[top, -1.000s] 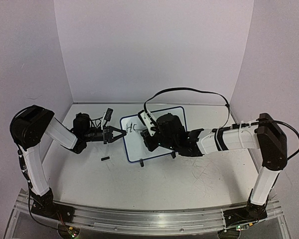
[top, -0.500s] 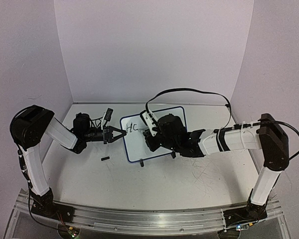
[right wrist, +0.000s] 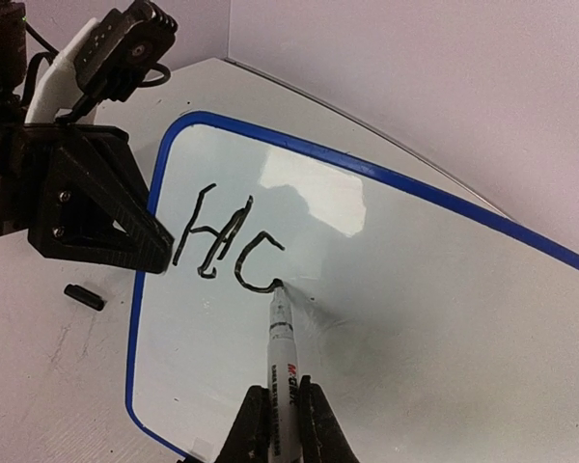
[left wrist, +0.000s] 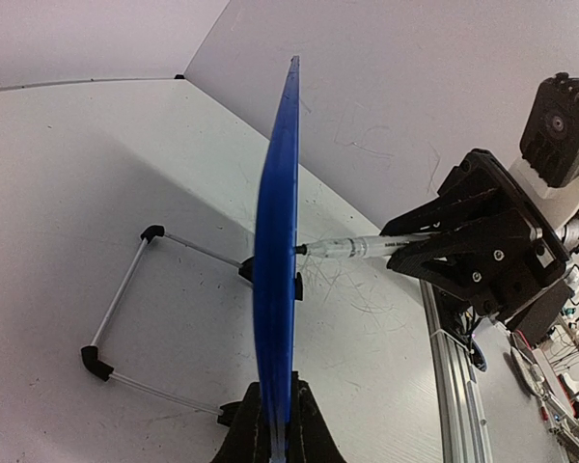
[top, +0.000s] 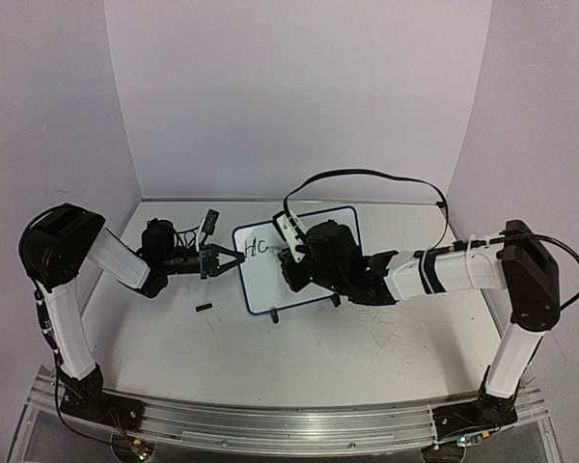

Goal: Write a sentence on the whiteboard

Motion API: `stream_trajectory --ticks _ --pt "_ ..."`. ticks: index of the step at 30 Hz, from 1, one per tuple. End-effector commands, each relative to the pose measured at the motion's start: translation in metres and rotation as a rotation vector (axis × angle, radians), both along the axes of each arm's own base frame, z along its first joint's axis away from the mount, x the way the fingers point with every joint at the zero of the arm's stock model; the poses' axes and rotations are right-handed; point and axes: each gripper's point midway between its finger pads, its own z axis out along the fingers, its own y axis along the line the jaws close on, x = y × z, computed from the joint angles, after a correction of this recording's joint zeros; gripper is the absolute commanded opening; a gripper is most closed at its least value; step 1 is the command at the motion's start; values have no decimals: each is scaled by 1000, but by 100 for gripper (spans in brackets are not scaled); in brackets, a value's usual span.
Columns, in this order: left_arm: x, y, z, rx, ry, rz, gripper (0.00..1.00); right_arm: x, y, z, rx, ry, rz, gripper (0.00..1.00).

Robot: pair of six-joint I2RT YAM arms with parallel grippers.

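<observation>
Top view: the whiteboard (top: 261, 285) is standing on the table (top: 299, 357), the left gripper (top: 237, 260) at its left edge. Left wrist view: its jaws are clamping the blue rim, likely steadying it against pen pressure. Right wrist view: the right gripper (right wrist: 281, 400) is pinching the marker (right wrist: 281, 338) — tip touching beside HC (right wrist: 222, 251)

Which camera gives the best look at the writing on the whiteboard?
Right wrist: the writing is large and legible, roughly H C, with the marker tip at the last letter. Top external shows tiny marks; left wrist sees the whiteboard edge-on, no writing.
</observation>
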Motion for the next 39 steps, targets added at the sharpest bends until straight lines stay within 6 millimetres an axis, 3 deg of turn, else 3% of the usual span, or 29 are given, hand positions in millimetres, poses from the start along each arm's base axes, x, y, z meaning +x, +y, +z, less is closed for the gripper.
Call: stream_trajectory --ticks 1,19,34,36,39 --pt "-4 -4 -13 43 6 -8 0 13 -5 22 41 -54 -59 0" --pt "-4 -5 -12 42 3 -11 0 19 3 28 63 -69 -58 0" --pt "-4 -5 -13 42 5 -12 0 12 18 20 57 -39 23 0" --pt "-4 -5 -13 43 6 -11 0 9 17 26 68 -50 33 0" --pt "-4 -4 -13 44 6 -10 0 2 -2 44 109 -96 5 0"
